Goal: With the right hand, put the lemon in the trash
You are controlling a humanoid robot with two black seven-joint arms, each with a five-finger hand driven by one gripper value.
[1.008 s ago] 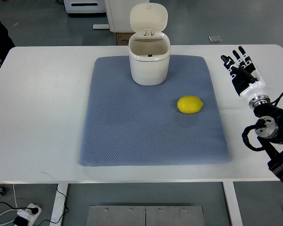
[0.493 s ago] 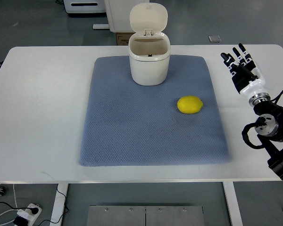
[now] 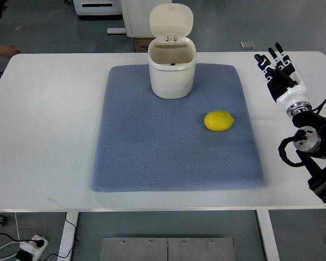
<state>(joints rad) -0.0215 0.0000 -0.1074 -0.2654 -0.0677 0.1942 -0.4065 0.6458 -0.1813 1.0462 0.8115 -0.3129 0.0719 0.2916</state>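
A yellow lemon (image 3: 218, 120) lies on the right part of a blue-grey mat (image 3: 152, 147) on the white table. A cream trash bin (image 3: 171, 67) with its lid flipped up stands at the far edge of the mat, its opening showing. My right hand (image 3: 276, 68) is over the table's right side, well to the right of the lemon and apart from it. Its fingers are spread and straight and hold nothing. The left arm is out of view.
The white table (image 3: 49, 125) reaches past the mat on all sides. A person's hand (image 3: 5, 50) shows at the far left edge by the table corner. A cardboard box and white equipment stand on the floor behind the bin.
My right hand has drifted slightly away from me and to the right, still open. A person's hand has come into view at the far left. The lemon and bin have not moved.
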